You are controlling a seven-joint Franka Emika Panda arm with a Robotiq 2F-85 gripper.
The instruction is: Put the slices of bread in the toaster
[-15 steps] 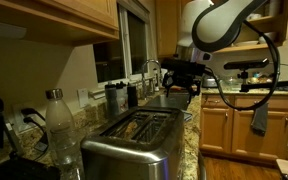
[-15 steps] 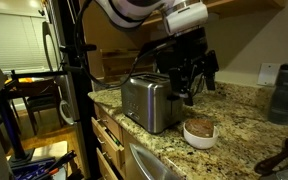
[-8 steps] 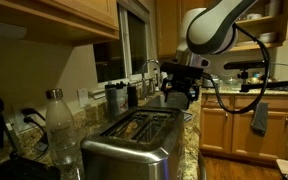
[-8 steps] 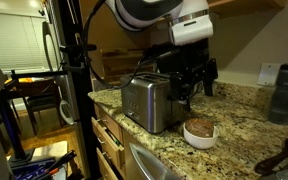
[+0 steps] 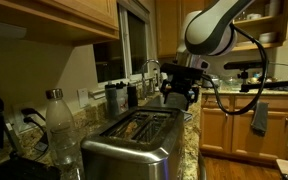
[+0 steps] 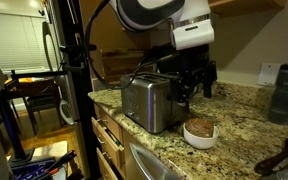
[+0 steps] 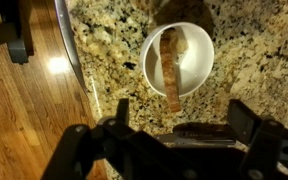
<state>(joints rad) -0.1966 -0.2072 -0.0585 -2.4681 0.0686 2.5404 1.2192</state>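
A slice of bread (image 7: 170, 65), tan and mottled, stands on edge in a white bowl (image 7: 197, 60) on the granite counter, straight below the wrist camera. The bowl (image 6: 188, 133) sits just in front of the toaster (image 6: 144, 102), a brushed steel box with two long slots, which is large in an exterior view (image 5: 134, 140). My gripper (image 7: 182, 115) hangs above the counter by the bowl, on the side away from the toaster, jaws wide apart and empty. It shows in both exterior views (image 5: 179, 88) (image 6: 190, 85). What lies inside the toaster slots is too dim to tell.
A clear plastic bottle (image 5: 59, 125) stands beside the toaster. Dark canisters (image 5: 115, 97) line the back wall. The counter's curved edge (image 7: 72, 60) drops to a wood floor (image 7: 19, 110). A dark container (image 6: 282, 95) and utensils (image 6: 284, 155) sit further along the counter.
The gripper has sunk a little toward the counter by the bowl. Its jaws stay open. Bowl, bread and toaster have not moved.
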